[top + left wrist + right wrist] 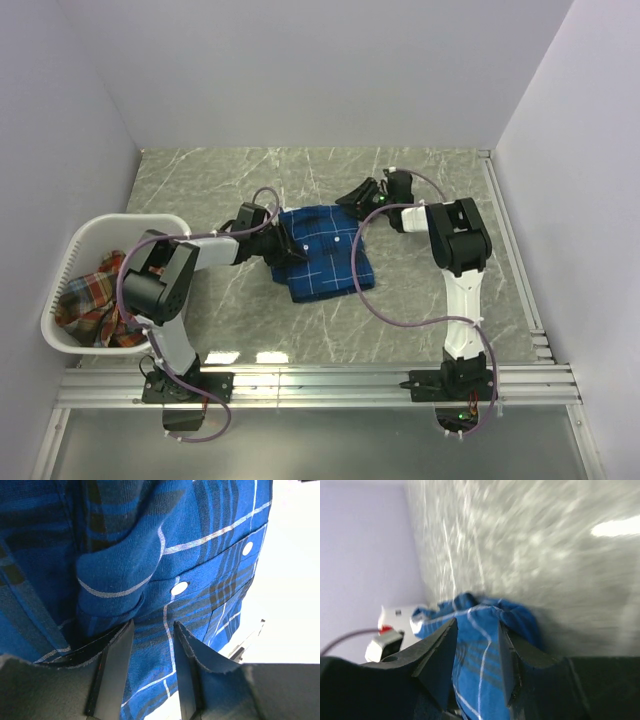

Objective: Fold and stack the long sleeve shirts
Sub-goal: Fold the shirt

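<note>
A royal blue plaid long sleeve shirt (322, 255) lies folded into a rough rectangle in the middle of the table. My left gripper (283, 245) is at its left edge. In the left wrist view the blue cloth (125, 555) with white buttons covers the left and middle of the picture and runs between the part-closed jaws of that gripper (152, 625), touching both. My right gripper (358, 195) is at the shirt's far right corner. Bunched blue cloth (480, 630) fills the gap between the right gripper's (476, 622) jaws. A red-orange plaid shirt (90, 300) lies crumpled in the basket.
A white plastic laundry basket (75, 240) stands at the left edge of the grey marbled table (430, 300), close to the left arm. Plain walls close in the table at the back and on both sides. An aluminium rail (320, 385) runs along the near edge.
</note>
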{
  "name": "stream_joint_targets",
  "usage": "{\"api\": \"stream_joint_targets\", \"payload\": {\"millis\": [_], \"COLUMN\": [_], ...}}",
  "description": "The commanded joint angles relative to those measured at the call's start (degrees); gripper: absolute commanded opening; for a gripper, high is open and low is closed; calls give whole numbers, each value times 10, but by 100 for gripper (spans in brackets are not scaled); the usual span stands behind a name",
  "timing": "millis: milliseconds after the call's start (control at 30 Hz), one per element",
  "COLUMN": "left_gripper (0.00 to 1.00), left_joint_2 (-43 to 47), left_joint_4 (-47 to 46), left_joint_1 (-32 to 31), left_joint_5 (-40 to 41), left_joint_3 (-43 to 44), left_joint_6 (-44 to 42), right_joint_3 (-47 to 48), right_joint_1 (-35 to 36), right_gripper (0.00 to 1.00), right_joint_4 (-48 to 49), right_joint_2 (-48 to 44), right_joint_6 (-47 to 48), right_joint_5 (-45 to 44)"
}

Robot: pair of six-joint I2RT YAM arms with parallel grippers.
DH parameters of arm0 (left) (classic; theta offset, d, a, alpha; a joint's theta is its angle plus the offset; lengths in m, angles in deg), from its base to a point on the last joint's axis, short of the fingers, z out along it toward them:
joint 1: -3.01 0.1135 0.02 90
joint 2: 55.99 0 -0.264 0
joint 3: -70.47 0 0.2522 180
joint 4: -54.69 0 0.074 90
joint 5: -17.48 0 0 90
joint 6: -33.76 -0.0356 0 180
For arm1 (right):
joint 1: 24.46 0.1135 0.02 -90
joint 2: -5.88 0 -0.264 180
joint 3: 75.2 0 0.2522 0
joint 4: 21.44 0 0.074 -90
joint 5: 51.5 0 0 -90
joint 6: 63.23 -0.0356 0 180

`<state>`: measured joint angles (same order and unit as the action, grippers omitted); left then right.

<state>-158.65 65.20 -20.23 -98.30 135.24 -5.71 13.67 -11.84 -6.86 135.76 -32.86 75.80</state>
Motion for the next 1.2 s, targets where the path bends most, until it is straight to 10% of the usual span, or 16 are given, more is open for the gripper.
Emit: {"api": "stream_joint_targets", "payload": {"millis": [0, 700, 1167], "left_gripper": [46, 43, 20], "left_joint_2": [-9, 40, -109], "left_joint_4": [72, 48, 47], "left_joint_1": [2, 51, 73], "left_joint_5": [5, 62, 75], "left_joint_3": [-41, 133, 228], "left_joint_6": [-14, -35, -71], "right_joint_3": [23, -106, -66], "right_joint_1": [-23, 113, 231], "right_gripper": [46, 45, 44], "right_joint_4": [13, -196, -276], "right_joint_2": [3, -273, -157], "right_joint_6": [-12, 207, 272], "right_joint_5": [-43, 103, 160]}}
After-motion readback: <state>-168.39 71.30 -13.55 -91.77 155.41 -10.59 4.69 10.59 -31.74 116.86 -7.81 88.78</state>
